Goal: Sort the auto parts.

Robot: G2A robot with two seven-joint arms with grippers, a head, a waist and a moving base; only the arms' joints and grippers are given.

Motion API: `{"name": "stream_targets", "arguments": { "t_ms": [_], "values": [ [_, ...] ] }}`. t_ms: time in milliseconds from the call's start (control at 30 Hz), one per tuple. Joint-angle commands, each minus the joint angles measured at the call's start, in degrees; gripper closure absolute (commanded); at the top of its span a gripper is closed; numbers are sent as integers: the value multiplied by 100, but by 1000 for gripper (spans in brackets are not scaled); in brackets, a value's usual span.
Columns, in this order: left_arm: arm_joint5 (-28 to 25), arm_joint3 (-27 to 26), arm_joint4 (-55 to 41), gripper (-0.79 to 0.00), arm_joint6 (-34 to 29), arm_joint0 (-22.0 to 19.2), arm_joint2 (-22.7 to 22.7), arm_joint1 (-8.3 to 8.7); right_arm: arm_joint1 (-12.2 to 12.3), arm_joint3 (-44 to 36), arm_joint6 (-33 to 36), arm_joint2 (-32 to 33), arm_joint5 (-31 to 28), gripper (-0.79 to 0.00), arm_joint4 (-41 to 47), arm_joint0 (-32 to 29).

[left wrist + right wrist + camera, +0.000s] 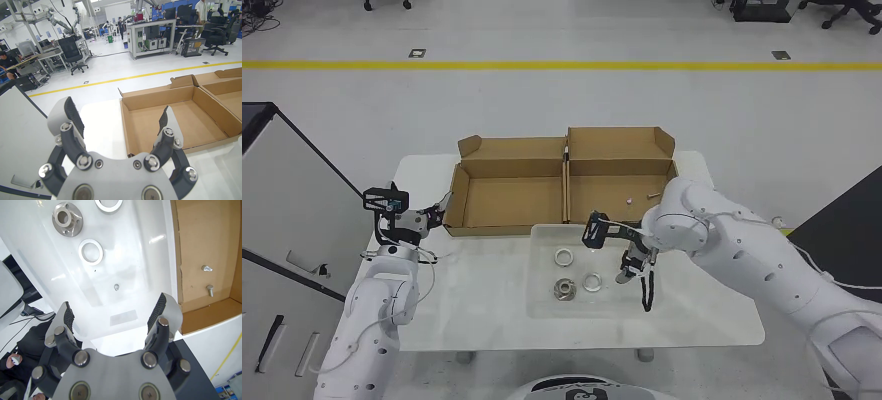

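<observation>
Boxes of cardboard, two side by side, line the far edge of the bench (482, 300). The right box (612, 195) holds two bolts (627, 200) near its right end. Just in front of it sits a white tray (542, 300) with a flange (67, 218), two rings (90, 252) and one small bolt (116, 287) — this last apart from the rest, toward the tray's right end. The right gripper (115, 308) hangs over that end, fingers spread, nothing between them. The left gripper (119, 111) — spread too, holding nothing — is near the bench's far left corner, just beside the outer wall of the left box (507, 200). A wide strip of white bench top runs between the tray and the bench's left edge.
</observation>
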Motion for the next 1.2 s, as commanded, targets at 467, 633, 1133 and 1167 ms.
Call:
{"name": "stream_targets", "arguments": {
  "t_ms": [467,633,1133,1167],
  "values": [
    [0,0,0,-785,0,0,0,0,-275,757,-1,-846,122,-785,82,406],
    [0,0,0,-785,0,0,0,0,-374,979,-29,-978,147,-625,42,445],
    [0,0,0,-785,0,0,0,0,-582,1473,-174,-1196,265,-548,-193,459],
    [0,0,0,-785,0,0,0,0,-593,1498,-187,-1202,274,-542,-200,457]
  ]
}}
